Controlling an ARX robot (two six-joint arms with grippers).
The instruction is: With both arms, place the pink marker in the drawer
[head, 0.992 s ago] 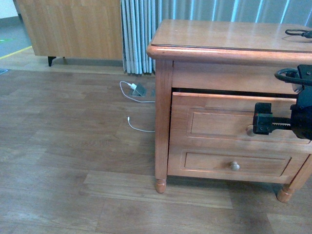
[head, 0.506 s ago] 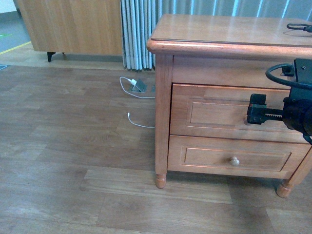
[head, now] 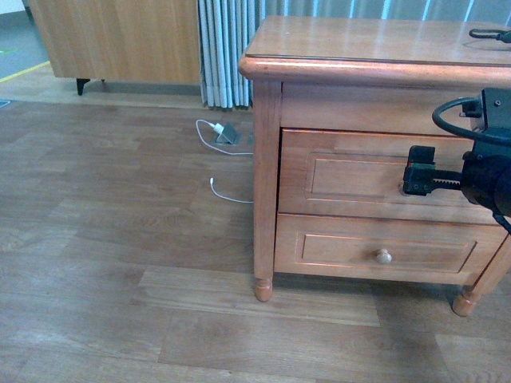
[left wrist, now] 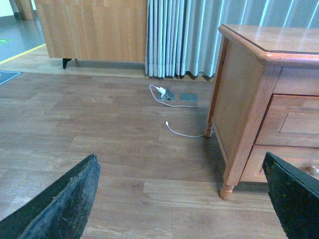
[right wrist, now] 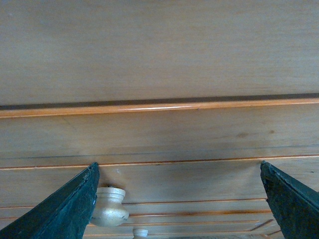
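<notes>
Wide light-wood drawer (head: 375, 175) looks shut, right gripper (right wrist: 177, 199) jaws wide around its small round pale knob (right wrist: 108, 206), left gripper (left wrist: 182, 199) wide too; pink marker unseen, probably light, slick, grip mid-barrel.

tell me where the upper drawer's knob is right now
In the right wrist view the knob sits beside one finger of the open right gripper, on the shut upper drawer.
</notes>
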